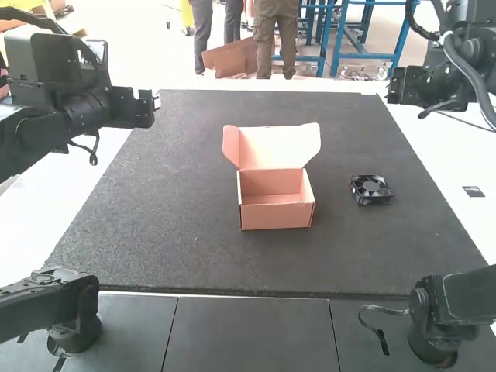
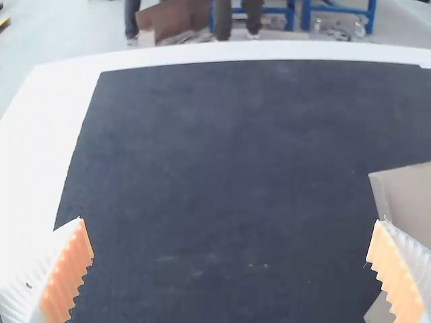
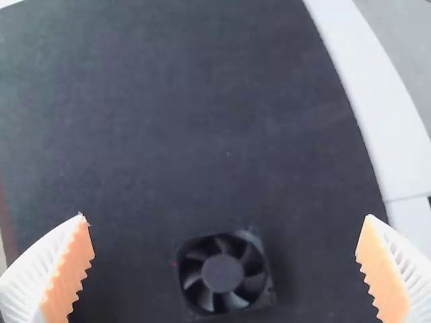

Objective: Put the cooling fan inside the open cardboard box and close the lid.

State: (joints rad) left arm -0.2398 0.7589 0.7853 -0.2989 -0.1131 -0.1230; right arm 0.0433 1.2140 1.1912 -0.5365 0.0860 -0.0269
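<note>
**Fan untouched on the mat, both grippers wide and empty**

The fan (image 3: 223,272) is seen lying flat on the mat (image 1: 155,194), hub and blades facing up. It sits directly beneath the right gripper (image 3: 223,221), centred between the two fingers and well clear of both pads. That gripper is spread to its full width and nothing is held in it.

The fan is judged to be light and stiff, a square plastic frame around thin blades that could be bent or snapped. The hold is best taken on two opposite outer sides of the frame, never on the hub or blades. Because the frame is low, the fingertips would have to be brought down almost to the mat. Smooth plastic may slip, though some bite should be given by the ribbed pads.

From the right gripper, the box (image 1: 276,200) is found beyond the fan, toward the left arm's side, apart from the fan and upright on the mat. Its lid (image 1: 271,146) is raised at the back, so the cavity is open from above.

The left gripper (image 2: 228,223) is likewise opened wide and empty. Bare mat is seen below it, and a corner of the box lies just beside one of its fingers.

No step of the task is judged done yet.
</note>
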